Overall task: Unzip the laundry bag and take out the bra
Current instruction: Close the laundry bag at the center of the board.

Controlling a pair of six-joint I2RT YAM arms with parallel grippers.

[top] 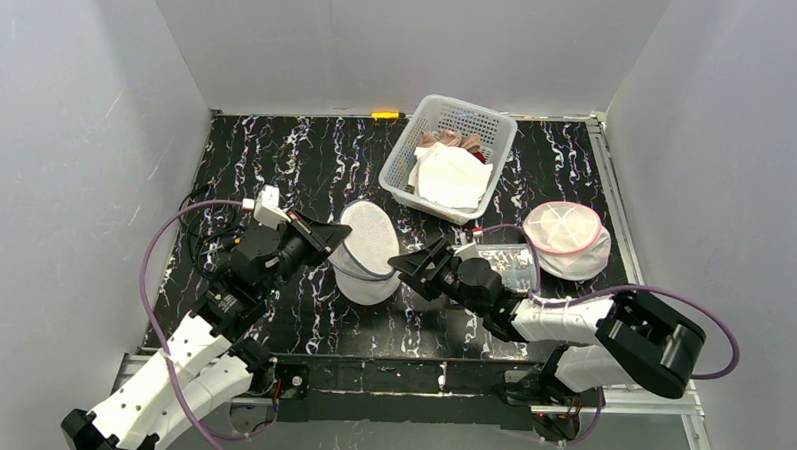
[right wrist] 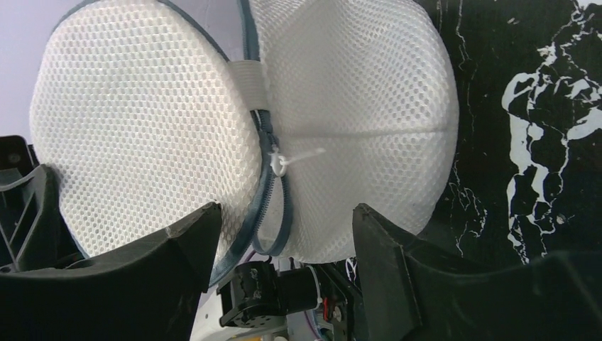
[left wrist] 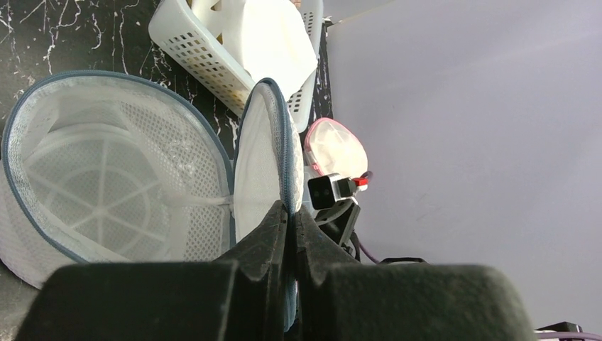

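Pinching the laundry bag (top: 366, 252) rim, left hand (left wrist: 289, 213) is clamped; right hand (right wrist: 285, 213) gapes before its zipper (right wrist: 273, 165).

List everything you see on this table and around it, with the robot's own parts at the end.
laundry bag: one, white mesh with blue-grey trim, table centre, lid stood up
second mesh bag: one, white with pink trim, right side of the table
basket: one, white, back centre
cloths: several, white and pinkish, in the basket
clear item: one, transparent, between the two bags; cannot tell what it is
small item: one, orange, back edge of the table
table: one, black with white veining
left gripper: one, black, shut on the laundry bag's lid rim
right gripper: one, black, open, at the bag's zipper side
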